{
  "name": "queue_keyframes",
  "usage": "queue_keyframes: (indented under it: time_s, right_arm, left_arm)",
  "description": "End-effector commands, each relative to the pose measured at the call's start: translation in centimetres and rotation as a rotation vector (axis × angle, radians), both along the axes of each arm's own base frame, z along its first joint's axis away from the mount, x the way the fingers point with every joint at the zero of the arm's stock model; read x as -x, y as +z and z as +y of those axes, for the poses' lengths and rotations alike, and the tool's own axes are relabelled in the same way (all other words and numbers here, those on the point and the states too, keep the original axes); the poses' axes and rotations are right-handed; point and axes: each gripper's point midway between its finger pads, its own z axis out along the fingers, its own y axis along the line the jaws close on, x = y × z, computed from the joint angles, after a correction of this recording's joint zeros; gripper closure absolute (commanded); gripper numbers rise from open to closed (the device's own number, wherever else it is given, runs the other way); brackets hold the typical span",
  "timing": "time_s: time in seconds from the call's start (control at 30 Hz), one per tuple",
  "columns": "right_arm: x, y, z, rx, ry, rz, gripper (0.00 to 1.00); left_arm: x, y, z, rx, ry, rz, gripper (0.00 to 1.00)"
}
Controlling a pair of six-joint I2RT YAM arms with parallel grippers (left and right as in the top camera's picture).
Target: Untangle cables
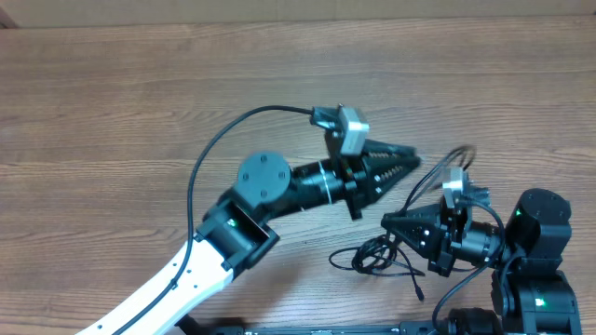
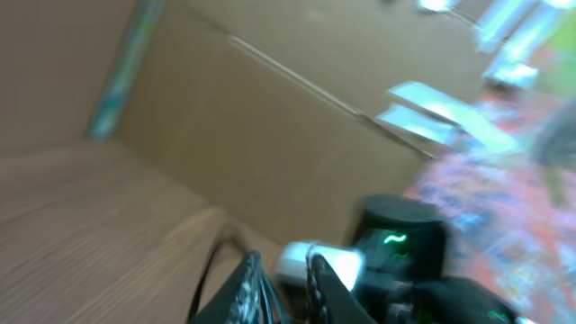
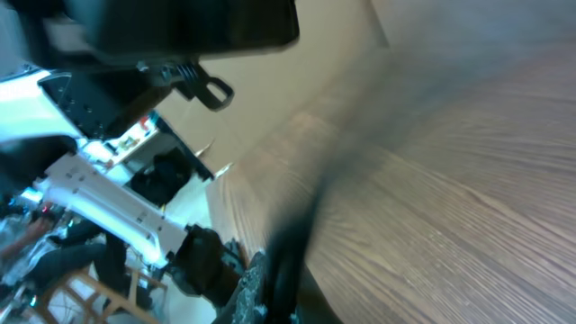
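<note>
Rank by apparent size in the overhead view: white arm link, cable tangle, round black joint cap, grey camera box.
1. White arm link.
2. Cable tangle, by its spread.
3. Round black joint cap; nearer the camera, so 2 and 3 are unsure.
4. Grey camera box.

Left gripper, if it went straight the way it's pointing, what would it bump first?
Probably the thin black cable loop sticking up just ahead of the left gripper. From above I can't tell if their heights match, so it might slip past it.

No readable text or labels anywhere.
</note>
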Motion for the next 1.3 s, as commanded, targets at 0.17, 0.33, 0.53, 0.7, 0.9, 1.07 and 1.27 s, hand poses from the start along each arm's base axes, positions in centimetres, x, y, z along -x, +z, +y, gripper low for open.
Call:
queue_keyframes:
  time_s: [0.17, 0.33, 0.53, 0.7, 0.9, 1.07, 1.27]
  right_arm:
    - [-2.5, -0.2, -1.2, -0.024, -0.194, 0.199, 0.96]
    - [-4.6, -1.2, -2.5, -0.047, -0.347, 0.327, 0.96]
    - [-6.0, -0.4, -2.9, -0.128, -0.396, 0.417, 0.96]
    - [-6.2, 2.1, -2.3, -0.201, -0.339, 0.377, 0.96]
    - [-6.0, 4.1, -2.0, -0.261, -0.299, 0.365, 0.96]
    - [-5.5, 5.4, -1.7, -0.292, -0.258, 0.353, 0.96]
    - [-5.4, 6.3, -1.6, -0.322, -0.247, 0.356, 0.96]
  left_arm:
    - [-3.0, -4.6, 2.5, -0.146, 0.061, 0.193, 0.65]
    - [-1.4, -7.9, 2.8, -0.265, -0.028, 0.249, 0.74]
    - [0.3, -12.7, 4.0, -0.457, -0.064, 0.28, 0.61]
    - [1.0, -14.3, 4.6, -0.523, -0.076, 0.302, 0.49]
    - [0.9, -15.2, 5.1, -0.556, -0.048, 0.328, 0.46]
    - [0.9, -15.3, 5.1, -0.559, -0.049, 0.333, 0.45]
    - [1.2, -15.8, 5.3, -0.574, -0.053, 0.353, 0.39]
